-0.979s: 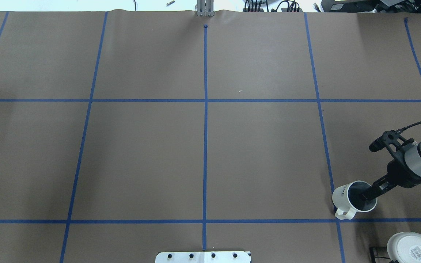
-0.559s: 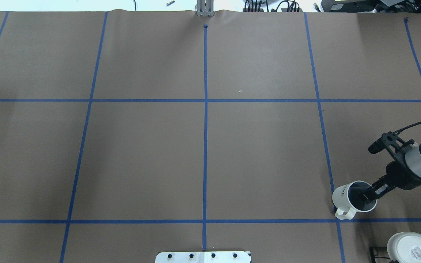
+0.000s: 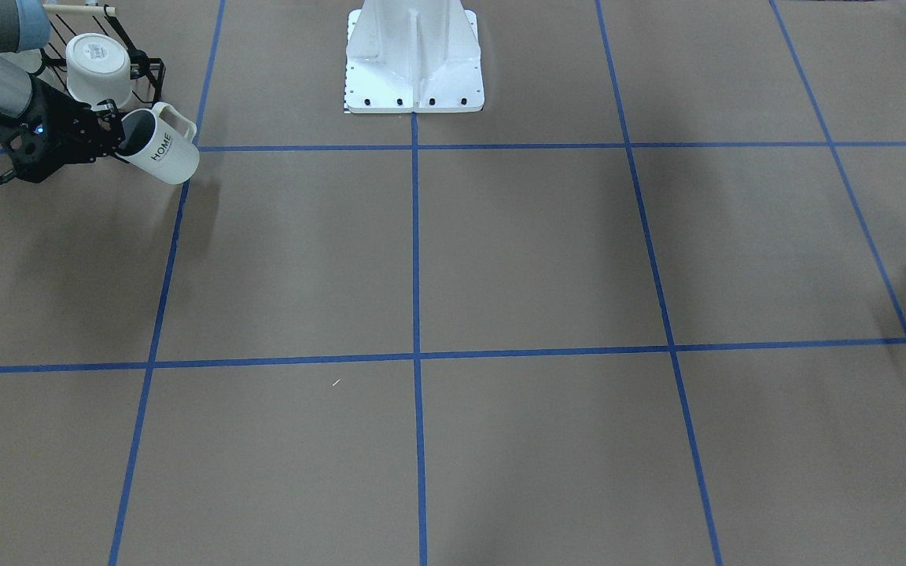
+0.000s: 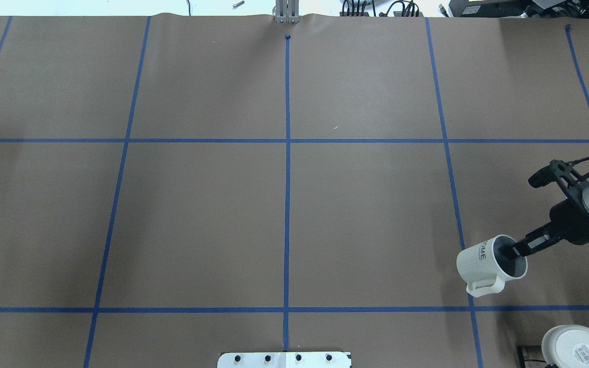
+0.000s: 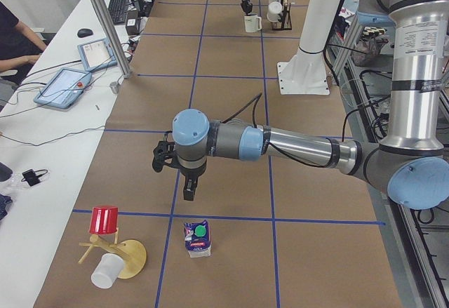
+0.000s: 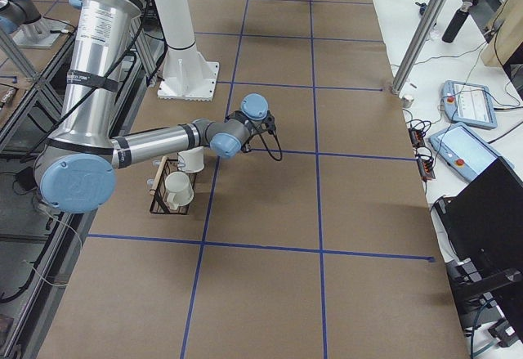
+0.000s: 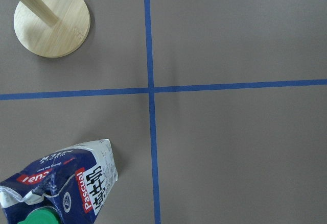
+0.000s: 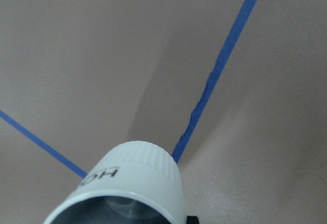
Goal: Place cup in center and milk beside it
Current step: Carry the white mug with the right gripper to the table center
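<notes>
The cup [image 4: 484,263], a white ribbed "HOME" mug with a dark inside, hangs tilted above the table at the near right. My right gripper [image 4: 513,251] is shut on its rim, one finger inside. They also show in the front view, the cup [image 3: 160,148] next to the gripper [image 3: 116,134], and the cup fills the bottom of the right wrist view [image 8: 127,183]. The milk [image 5: 198,238] stands at the table's left end and shows in the left wrist view [image 7: 61,185]. My left gripper [image 5: 189,190] hovers above and short of it; I cannot tell if it is open. The center [image 4: 288,140] is bare.
A black wire rack with a wider white cup [image 4: 575,347] stands at the near right corner, close in front of the held cup. A wooden stand [image 5: 116,252] with a red cup [image 5: 104,219] stands beside the milk. The robot's white base [image 3: 414,55] is at the table's near edge.
My right gripper has lifted the cup off the table and tilted it, carrying it slightly farther from the robot. The rack and the tape lines are unchanged.
</notes>
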